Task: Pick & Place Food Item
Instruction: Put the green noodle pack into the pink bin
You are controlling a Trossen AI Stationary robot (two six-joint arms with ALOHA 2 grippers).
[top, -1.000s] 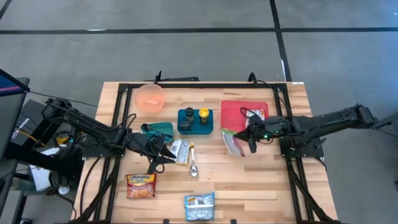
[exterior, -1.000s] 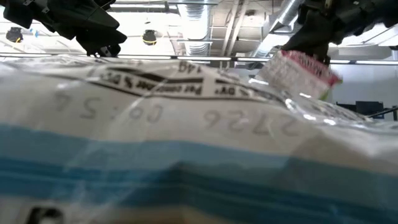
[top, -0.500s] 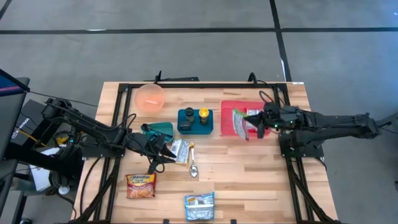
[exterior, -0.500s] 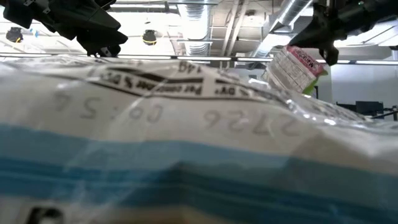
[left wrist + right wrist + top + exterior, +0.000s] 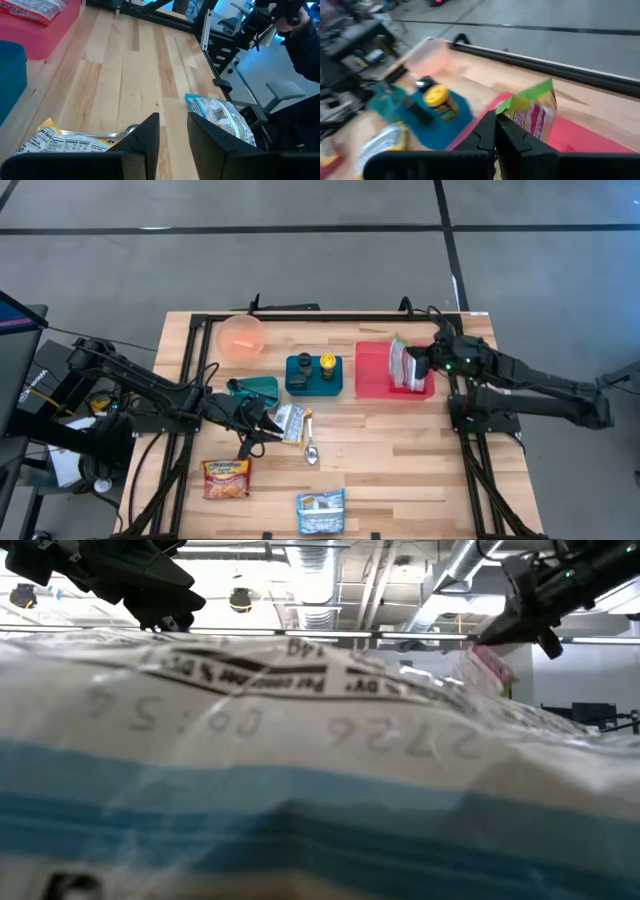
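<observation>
Here, right gripper point(image 5: 418, 367) fingers clenched on a snack packet point(image 5: 402, 364) over the red tray point(image 5: 374, 376), teal block point(image 5: 313, 374) just beside the tray, left gripper point(image 5: 268, 423) fingers slightly apart, empty, farther off near a silver packet point(image 5: 291, 421), a blue bag point(image 5: 320, 780) blocking the low view

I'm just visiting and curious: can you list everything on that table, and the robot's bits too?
Bowl: one, orange-pink, far left.
Tray: one, red, far right.
Snack packet: one, green and pink, held over the tray.
Caddy: one, teal, centre, holding two small jars.
Silver packet: one, by the left gripper.
Spoon: one, metal, centre.
Noodle packets: two, one orange, near left, one red, in the tray.
Blue-white packet: one, near edge.
Left gripper: slightly open, empty.
Right gripper: shut on the snack packet.
</observation>
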